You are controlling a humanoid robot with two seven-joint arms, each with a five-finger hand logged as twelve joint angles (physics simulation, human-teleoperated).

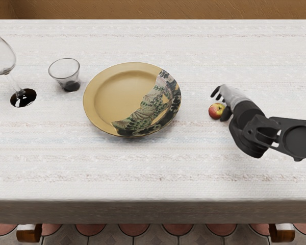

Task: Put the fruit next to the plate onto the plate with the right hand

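Note:
A small red and yellow apple lies on the tablecloth just right of the plate. The plate is mustard yellow, with a dark green and white pattern across its right side. My right hand comes in from the right edge and sits right beside the apple. Its dark fingers curve over the apple's top and right side without closing on it. The fruit rests on the cloth, not lifted. No left arm shows.
A short glass tumbler stands left of the plate. A tall wine glass stands at the far left edge. The table's front edge runs across the bottom.

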